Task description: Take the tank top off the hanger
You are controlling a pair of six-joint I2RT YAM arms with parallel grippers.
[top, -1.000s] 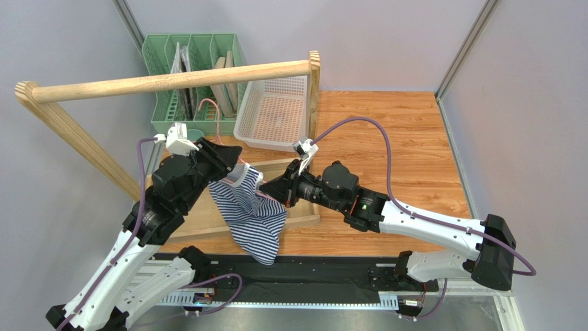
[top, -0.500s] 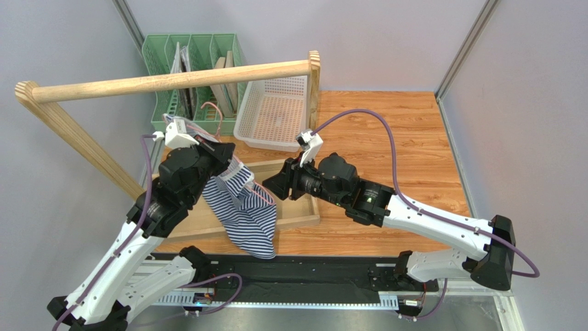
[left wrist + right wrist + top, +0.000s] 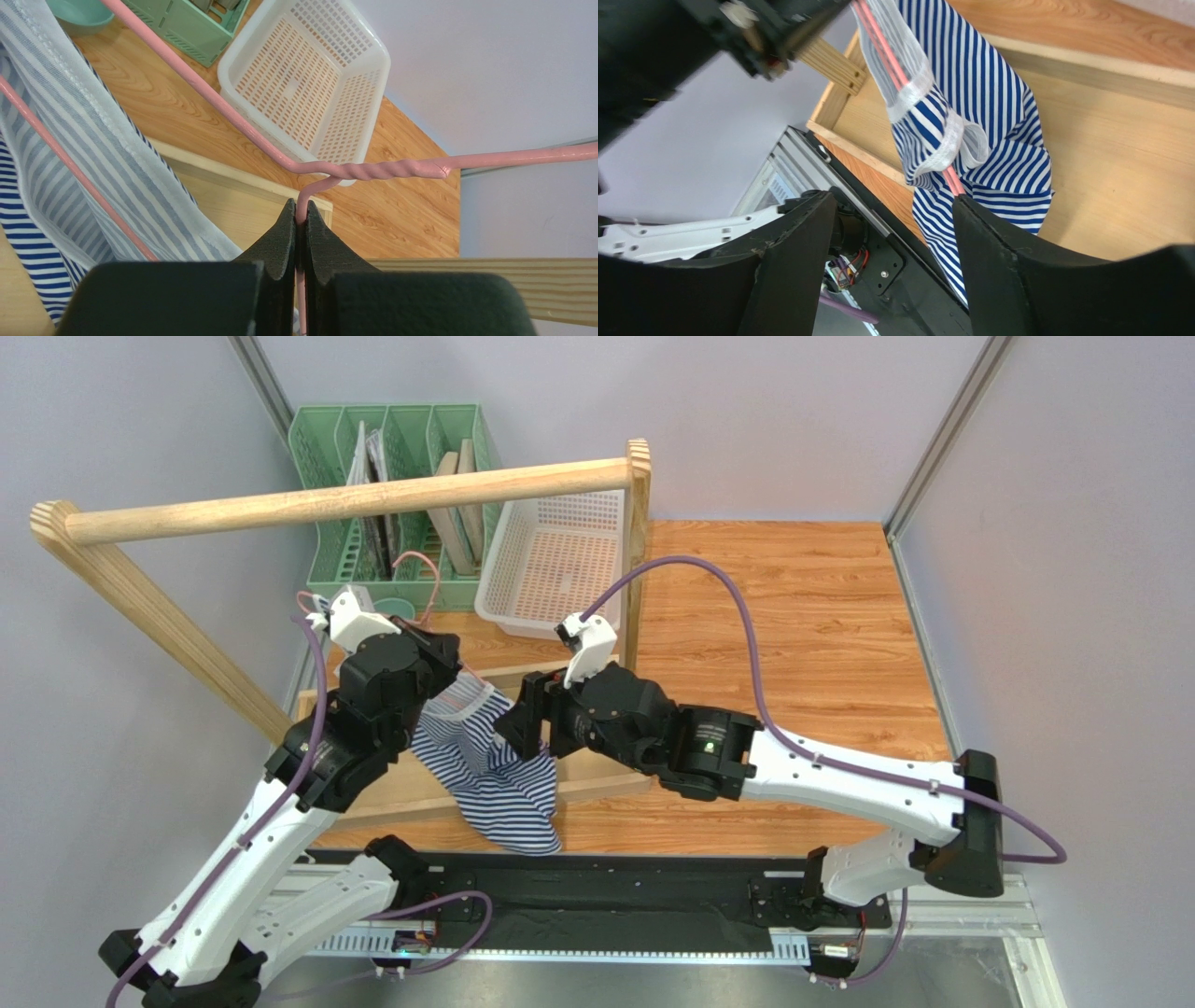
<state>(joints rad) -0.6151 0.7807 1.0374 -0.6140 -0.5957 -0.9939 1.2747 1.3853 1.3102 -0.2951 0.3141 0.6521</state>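
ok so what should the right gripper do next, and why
Probably nudge the right gripper in and shut it on the top: its jaws stand open with the bunched shoulder just ahead of the gap, not yet off the hanger. The left gripper pinches the hanger's neck, so the wire looks steadied for pulling fabric off.
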